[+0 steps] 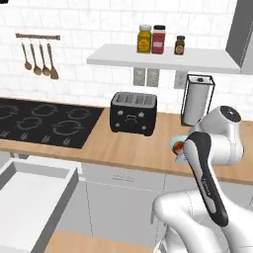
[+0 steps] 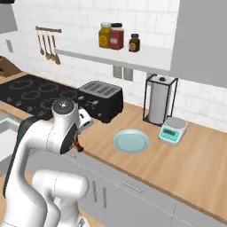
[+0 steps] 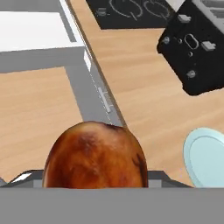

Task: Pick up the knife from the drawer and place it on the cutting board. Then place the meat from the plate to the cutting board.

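Kitchen: stove point(image 1: 47, 123), toaster point(image 1: 133, 113), hanging utensils point(image 1: 38, 59).

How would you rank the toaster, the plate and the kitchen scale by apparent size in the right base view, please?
1. toaster, clearly largest.
2. plate.
3. kitchen scale, smallest, though it stands slightly farther back.

Your arm rises at the lower right of the left view, elbow bent, and your pincer point(image 3: 95, 181) is clamped around the meat point(image 3: 95, 155).

The wooden counter point(image 2: 177, 168) carries the plate point(image 2: 131, 141), toaster point(image 2: 101, 100), scale point(image 2: 173, 130) and paper-towel holder point(image 2: 159, 99).
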{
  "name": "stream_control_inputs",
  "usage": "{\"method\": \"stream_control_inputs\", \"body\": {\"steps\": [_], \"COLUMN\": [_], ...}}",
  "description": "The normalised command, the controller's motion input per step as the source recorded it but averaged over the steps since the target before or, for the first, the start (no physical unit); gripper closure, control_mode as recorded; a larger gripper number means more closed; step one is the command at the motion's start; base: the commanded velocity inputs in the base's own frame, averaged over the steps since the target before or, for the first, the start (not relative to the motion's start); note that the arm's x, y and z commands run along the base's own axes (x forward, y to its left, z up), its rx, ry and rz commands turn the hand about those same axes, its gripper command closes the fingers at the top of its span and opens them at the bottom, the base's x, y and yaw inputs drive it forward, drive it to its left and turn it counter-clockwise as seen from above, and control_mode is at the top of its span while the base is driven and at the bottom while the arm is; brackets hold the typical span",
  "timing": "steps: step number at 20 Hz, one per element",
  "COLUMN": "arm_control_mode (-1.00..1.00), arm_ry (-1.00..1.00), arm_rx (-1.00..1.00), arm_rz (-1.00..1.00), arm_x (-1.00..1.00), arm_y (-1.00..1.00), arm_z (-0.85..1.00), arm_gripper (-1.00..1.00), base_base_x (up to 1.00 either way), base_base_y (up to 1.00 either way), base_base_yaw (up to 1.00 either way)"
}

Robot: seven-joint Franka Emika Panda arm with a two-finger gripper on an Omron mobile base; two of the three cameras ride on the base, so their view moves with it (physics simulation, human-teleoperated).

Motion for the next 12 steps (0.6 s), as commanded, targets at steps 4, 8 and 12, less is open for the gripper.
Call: {"method": "stream_control_inputs", "body": {"steps": [4, 8, 12], "arm_control_mode": [1.00, 1.00, 1.00], "arm_ry": [0.00, 0.00, 0.00], "arm_rx": [0.00, 0.00, 0.00], "arm_rz": [0.00, 0.00, 0.00], "arm_x": [0.00, 0.00, 0.00], "arm_y": [0.00, 0.00, 0.00], "arm_z": [0.00, 0.00, 0.00], "arm_gripper": [1.00, 1.00, 1.00], "base_base_x": [-0.13, -0.08, -0.18], "base_base_y": [0.00, 0.20, 0.46], "base_base_yaw": [0.98, 0.98, 0.93]}}
